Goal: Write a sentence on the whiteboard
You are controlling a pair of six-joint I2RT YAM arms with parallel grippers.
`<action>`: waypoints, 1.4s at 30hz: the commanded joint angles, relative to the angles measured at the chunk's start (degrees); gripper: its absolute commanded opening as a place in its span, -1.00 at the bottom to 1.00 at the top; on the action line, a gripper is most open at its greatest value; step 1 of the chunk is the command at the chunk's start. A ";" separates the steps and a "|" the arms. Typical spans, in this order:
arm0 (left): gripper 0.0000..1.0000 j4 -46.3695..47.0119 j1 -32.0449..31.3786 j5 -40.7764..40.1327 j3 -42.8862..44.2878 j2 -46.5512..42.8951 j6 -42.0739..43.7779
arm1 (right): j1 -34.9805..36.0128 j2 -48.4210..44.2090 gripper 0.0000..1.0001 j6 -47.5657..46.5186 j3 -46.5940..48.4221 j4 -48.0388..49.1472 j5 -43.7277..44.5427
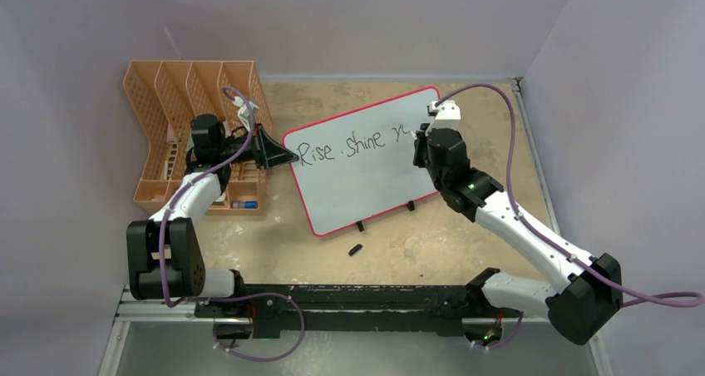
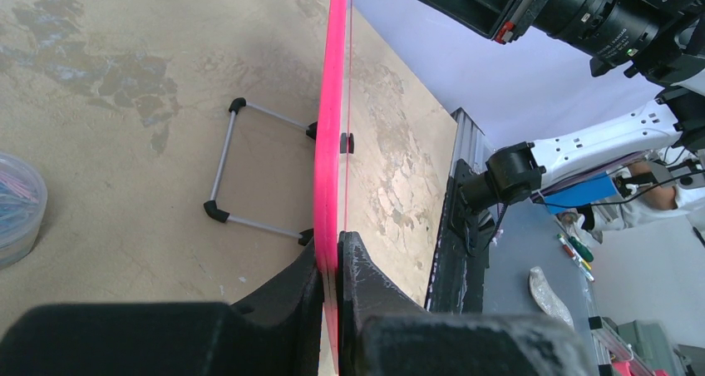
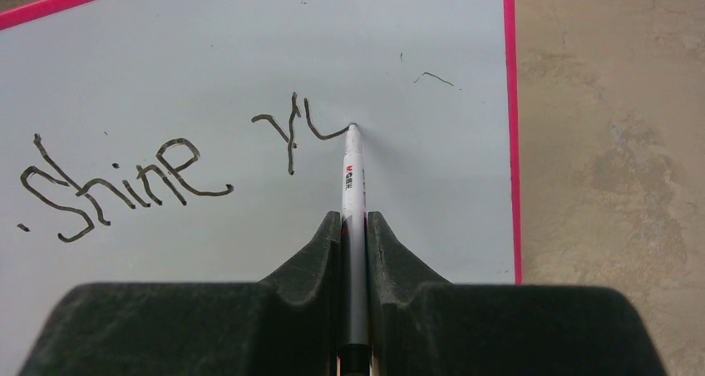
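Observation:
The whiteboard [image 1: 366,172] stands tilted on two black feet, with a red-pink rim [image 2: 330,126]. The sentence [image 1: 345,147] reads "Rise . shine y" plus a part-formed letter; the right wrist view shows "shine" [image 3: 116,185] and the newest strokes. My left gripper [image 1: 287,155] is shut on the board's left edge, and the left wrist view [image 2: 337,264] shows the rim pinched between both fingers. My right gripper [image 1: 422,143] is shut on a white marker [image 3: 353,185], whose tip touches the board at the end of the last stroke.
An orange mesh file rack [image 1: 195,135] stands behind the left arm. A small black marker cap [image 1: 355,249] lies on the table in front of the board. A clear tub [image 2: 17,205] shows at the left wrist view's edge. The board's wire stand [image 2: 249,168] props it from behind.

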 commanded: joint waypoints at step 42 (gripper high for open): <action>-1.00 0.08 -0.19 -1.02 1.67 -0.76 2.14 | -0.40 1.48 -1.00 -2.81 3.92 5.28 -6.05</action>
